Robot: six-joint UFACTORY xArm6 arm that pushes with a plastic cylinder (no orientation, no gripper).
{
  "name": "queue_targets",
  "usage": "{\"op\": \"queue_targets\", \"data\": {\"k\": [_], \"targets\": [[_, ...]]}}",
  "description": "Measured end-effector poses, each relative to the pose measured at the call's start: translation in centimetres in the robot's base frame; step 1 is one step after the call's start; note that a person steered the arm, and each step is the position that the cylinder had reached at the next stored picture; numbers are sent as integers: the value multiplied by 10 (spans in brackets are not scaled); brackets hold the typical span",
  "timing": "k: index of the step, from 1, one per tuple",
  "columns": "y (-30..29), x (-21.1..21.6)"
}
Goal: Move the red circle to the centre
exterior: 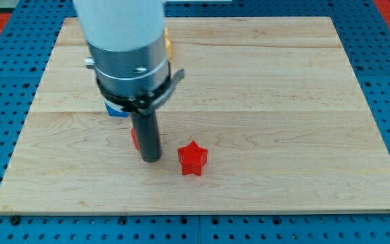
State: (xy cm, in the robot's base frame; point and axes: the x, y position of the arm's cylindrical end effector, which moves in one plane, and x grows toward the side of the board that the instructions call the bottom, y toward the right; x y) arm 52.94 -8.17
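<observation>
1. Right, no claw on this rig, so nothing spread or pinching: the arm ends in a plain dark rod, and the tip (152, 160) sits on the wooden board (263, 81), low and left of the middle.
2. Red circle (134, 138): only a red sliver shows at the rod's left edge, the rest hidden behind the rod. Probably the circle, but its shape can't be confirmed from this angle. Tip looks to be touching it or just beside it, on its right.
3. Red star (193, 158) lies just right of the tip, apart from it. It's the thing to avoid.
4. Blue block (116, 109) peeks out under the arm's body, above the red sliver; shape not readable. A yellow bit (168, 46) shows at the body's right edge, likewise unclear.
5. Board centre is up and to the right of the circle. Tip is on the wrong side for that push.
6. To do it well: bring the tip round to the circle's lower left, then push up-right through its middle.
7. Keep the line above the star. An off-centre push would let the circle slip sideways off the rod.
</observation>
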Motion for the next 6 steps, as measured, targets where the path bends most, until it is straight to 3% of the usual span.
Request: {"op": "queue_targets", "data": {"k": [3,4,5,6], "targets": [[15,-33],[3,-2],[-71,-8],[-53,-37]]}}
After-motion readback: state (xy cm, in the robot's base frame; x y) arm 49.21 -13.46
